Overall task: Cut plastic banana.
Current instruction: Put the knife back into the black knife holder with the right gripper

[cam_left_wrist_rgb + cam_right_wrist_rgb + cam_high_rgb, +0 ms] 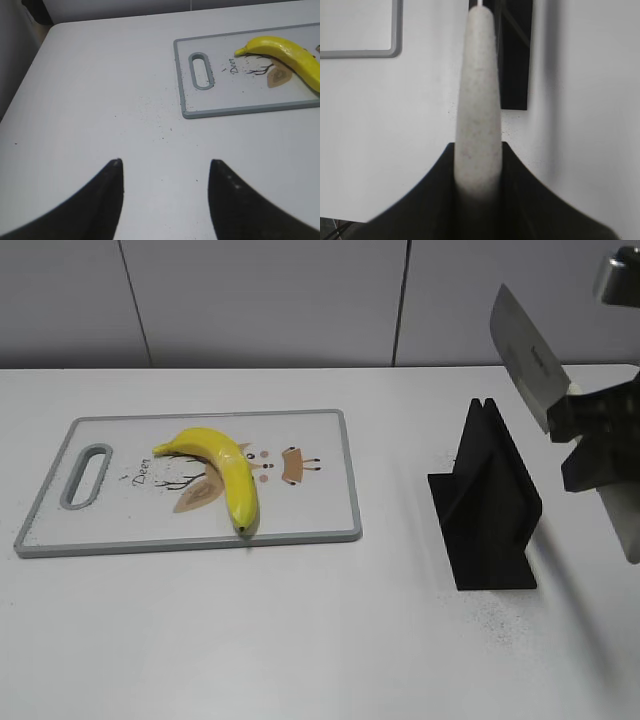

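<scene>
Banana [222, 468], the yellow plastic one I must cut, lies on the grey-rimmed cutting board [330, 420] at the left part of the worktop [300, 640], its stem pointing to about 10 o'clock and its dark tip toward 6 o'clock near the front edge of the board. It rests flat and nothing touches it. My right pincer [477, 170] is closed on the pale handle [477, 115] of the knife [528, 355], and in the exterior view the wide blade stands high in the air at the right edge, tilted with its tip toward 11 o'clock. I think it is held so high on its way back to the black knife stand [487, 505], which sits on the worktop just below it and between the knife and the board. This stand is where the knife goes next: I must carry it a short way toward 9 o'clock and down to the stand, then let go. My left pincer [165, 192] hangs open and empty above the bare worktop, with the handle end of the board at about 1 o'clock from it. Probably it waits there to steady the banana or the board later. Small dark crumbs are scattered on the worktop near the board.
</scene>
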Action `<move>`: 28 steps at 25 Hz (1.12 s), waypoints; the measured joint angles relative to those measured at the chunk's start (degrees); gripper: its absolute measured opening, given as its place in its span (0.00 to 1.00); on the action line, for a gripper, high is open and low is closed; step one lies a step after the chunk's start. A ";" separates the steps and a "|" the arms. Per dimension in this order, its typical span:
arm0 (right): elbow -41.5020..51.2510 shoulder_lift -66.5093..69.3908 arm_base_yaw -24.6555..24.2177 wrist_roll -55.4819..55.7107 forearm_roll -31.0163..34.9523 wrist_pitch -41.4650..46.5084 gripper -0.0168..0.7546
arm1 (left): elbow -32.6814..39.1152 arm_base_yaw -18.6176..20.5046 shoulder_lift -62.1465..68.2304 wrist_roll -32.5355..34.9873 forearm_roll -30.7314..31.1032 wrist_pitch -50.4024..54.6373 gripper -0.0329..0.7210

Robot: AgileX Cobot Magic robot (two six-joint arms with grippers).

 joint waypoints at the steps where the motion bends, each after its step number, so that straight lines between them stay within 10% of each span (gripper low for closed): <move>1: 1.27 0.00 0.00 0.63 -0.33 -1.12 0.26 | 0.00 0.00 0.00 0.00 0.00 0.00 0.74; 28: 4.95 8.96 0.00 1.54 -3.50 -12.41 0.26 | 0.00 0.00 0.00 0.00 0.00 -0.33 0.74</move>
